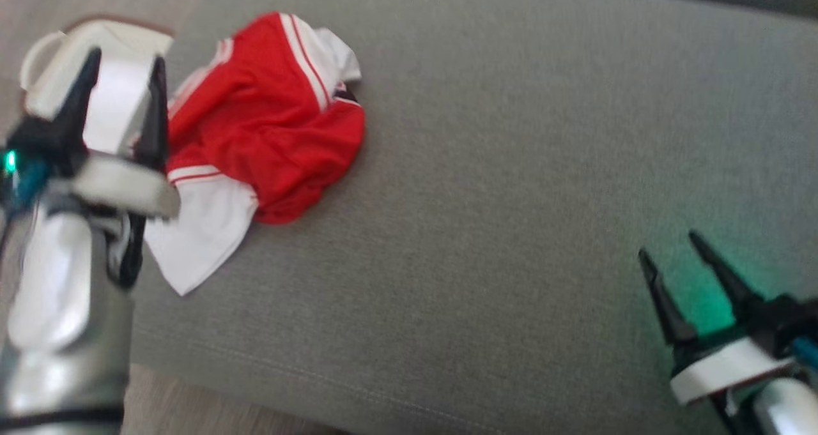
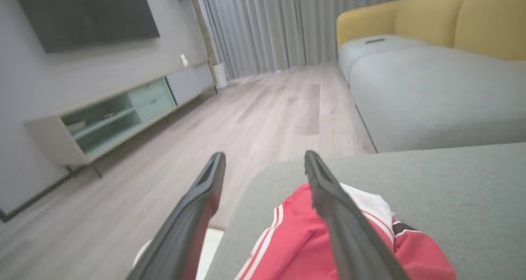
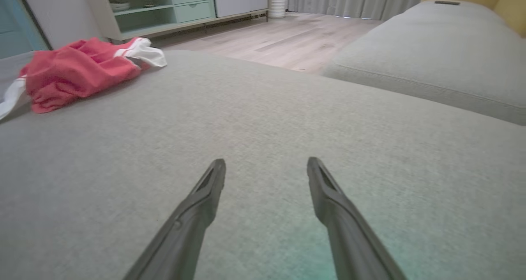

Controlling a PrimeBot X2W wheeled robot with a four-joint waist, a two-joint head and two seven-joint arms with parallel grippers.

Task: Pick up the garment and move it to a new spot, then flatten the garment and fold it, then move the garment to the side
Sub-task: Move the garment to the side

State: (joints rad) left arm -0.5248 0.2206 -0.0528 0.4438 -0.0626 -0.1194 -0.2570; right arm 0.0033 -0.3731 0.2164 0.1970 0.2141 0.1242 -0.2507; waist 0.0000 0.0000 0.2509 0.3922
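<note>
"So, which step is it on?"
"The first one, I think. The garment (image 1: 268, 122) lies in a bunched heap near the left corner of the grey cushion (image 1: 511, 167). Nothing is picked up yet."
"What are the grippers doing?"
"The left gripper (image 1: 128, 57) hangs by the heap's left edge, fingers spread wide, holding nothing. The right gripper (image 1: 668, 243) is wide open too, well apart from the cloth, over bare cushion."
"What comes next?"
"I guess the left one must dip down and pinch a fold."
"What is the cloth like?"
"Thin, soft and floppy. Red, with white stripes and white ends. The cushion looks rough and woven, with a sewn seam near its edge."
</note>
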